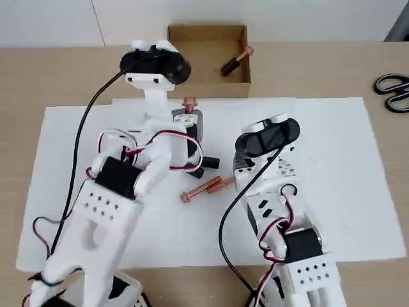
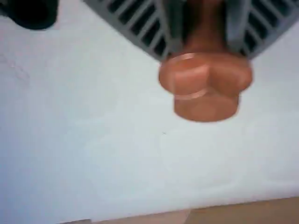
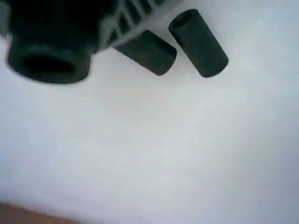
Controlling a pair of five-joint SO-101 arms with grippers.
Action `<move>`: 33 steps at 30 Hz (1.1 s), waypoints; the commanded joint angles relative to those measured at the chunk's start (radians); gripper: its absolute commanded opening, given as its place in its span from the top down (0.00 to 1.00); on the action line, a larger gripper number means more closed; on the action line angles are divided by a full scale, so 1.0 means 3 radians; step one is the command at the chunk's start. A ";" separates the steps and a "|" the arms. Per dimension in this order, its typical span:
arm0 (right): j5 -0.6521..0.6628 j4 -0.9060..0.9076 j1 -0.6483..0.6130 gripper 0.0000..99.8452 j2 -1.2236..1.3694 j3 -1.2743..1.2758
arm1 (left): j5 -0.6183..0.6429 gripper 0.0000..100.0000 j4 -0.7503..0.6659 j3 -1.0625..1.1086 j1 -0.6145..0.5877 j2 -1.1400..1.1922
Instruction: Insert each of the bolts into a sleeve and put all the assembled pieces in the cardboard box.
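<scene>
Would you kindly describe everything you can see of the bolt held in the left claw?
The bolt is copper-coloured and looks metallic, with a flanged head. Its shank sits between the grey ribbed fingers of the left claw, which is shut on it, leaving the head sticking out. In the high view it is over the white sheet, head toward the cardboard box.

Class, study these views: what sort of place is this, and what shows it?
Probably a robotics lab workbench: a wooden table under a white sheet, two robot arms, and scissors lying at the edge.
</scene>
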 commanded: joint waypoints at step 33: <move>-0.0450 0.0038 -0.0673 1.00 -0.1327 0.0854 | -0.0174 0.99 -0.2215 0.1982 0.0373 -0.1258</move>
